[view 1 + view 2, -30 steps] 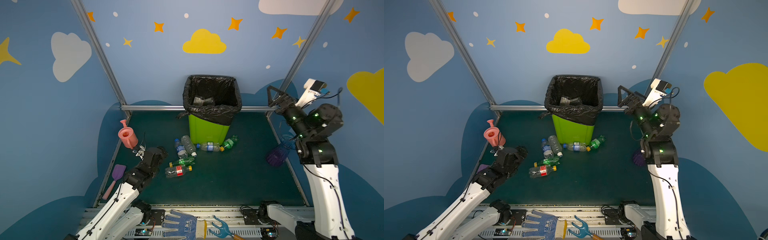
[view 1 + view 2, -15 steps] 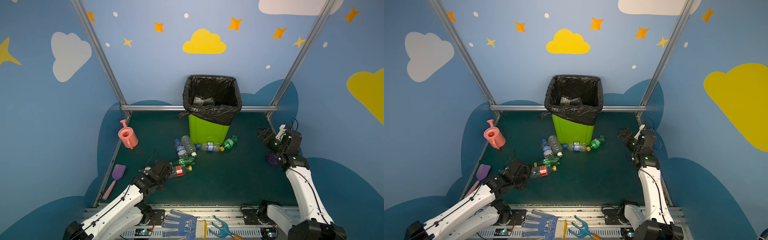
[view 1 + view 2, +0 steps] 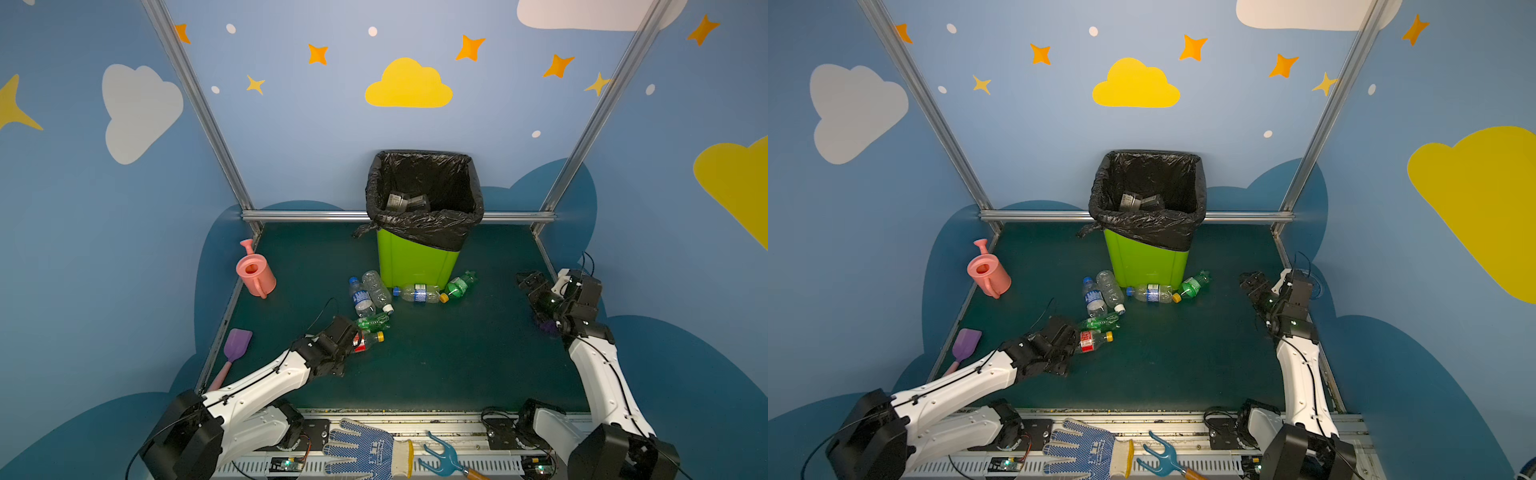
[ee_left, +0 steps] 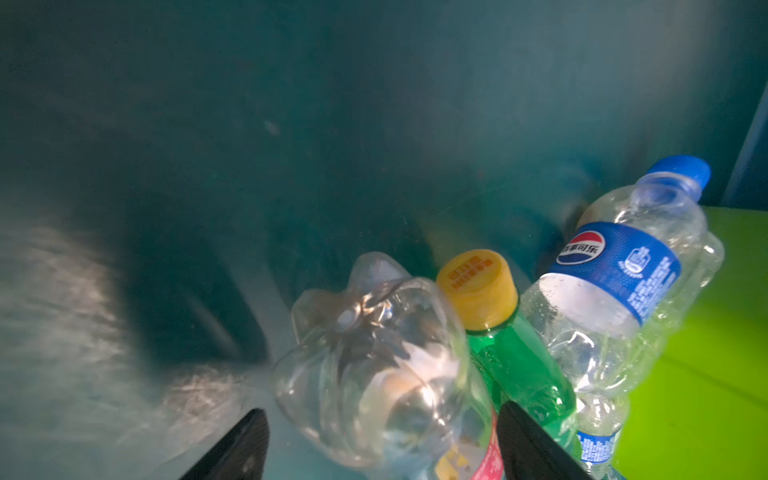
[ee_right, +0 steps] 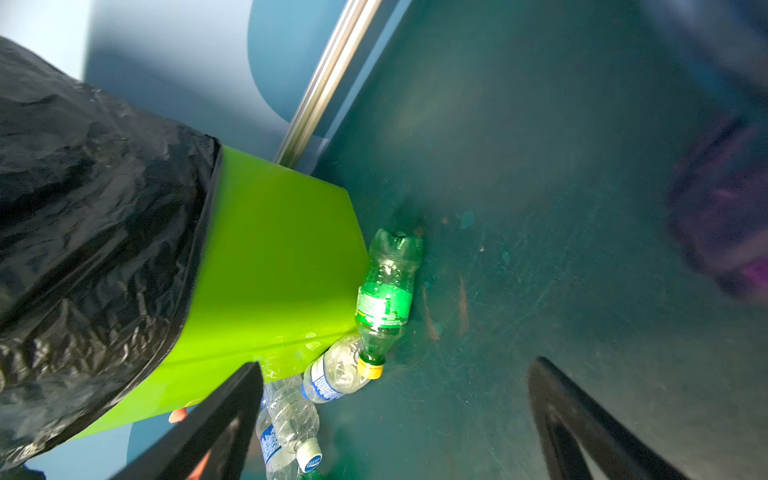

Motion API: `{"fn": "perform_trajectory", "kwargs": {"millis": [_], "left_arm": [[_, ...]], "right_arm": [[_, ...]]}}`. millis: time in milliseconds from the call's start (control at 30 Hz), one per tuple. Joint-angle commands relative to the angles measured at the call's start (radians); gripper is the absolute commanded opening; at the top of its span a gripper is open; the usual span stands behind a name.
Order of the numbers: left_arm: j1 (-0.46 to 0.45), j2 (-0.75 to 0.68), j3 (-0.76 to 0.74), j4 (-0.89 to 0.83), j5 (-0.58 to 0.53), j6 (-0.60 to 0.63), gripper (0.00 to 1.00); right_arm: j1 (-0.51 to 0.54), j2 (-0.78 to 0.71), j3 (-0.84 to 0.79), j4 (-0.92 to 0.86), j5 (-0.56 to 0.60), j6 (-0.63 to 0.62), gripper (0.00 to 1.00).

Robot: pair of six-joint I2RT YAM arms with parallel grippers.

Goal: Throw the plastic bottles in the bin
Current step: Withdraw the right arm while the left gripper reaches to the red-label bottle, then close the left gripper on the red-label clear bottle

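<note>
Your left claw: jaws apart, astride the red-label bottle, left of and nearer you than the bin | your right claw: jaws wide apart, empty, right of the bin | five more bottles lie on the desk by the bin's foot

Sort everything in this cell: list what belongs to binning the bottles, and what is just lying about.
Job: lime-green bin; red-label bottle; green bottle beside it; blue-capped clear bottle; white-capped clear bottle; clear bottle along the bin's front; green bottle at the bin's corner.

Lying about: pink watering can; purple spade; dotted glove; blue hand rake.
</note>
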Motion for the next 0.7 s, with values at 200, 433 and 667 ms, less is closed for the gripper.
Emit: {"fn": "perform_trajectory", "kwargs": {"millis": [200, 433, 667], "left_arm": [[0.008, 0.101, -0.02, 0.111, 0.018, -0.048, 0.82], [0.025, 0.112, -0.038, 0.124, 0.02, -0.045, 0.79], [0.032, 0.107, -0.052, 0.14, 0.022, -0.038, 0.65]], "right_arm": [[-0.028, -0.001, -0.016, -0.014, -0.029, 0.003, 0.97], [-0.031, 0.003, -0.016, -0.022, -0.037, 0.006, 0.97], [-0.034, 0.0, -0.014, -0.031, -0.037, 0.008, 0.98]]}}
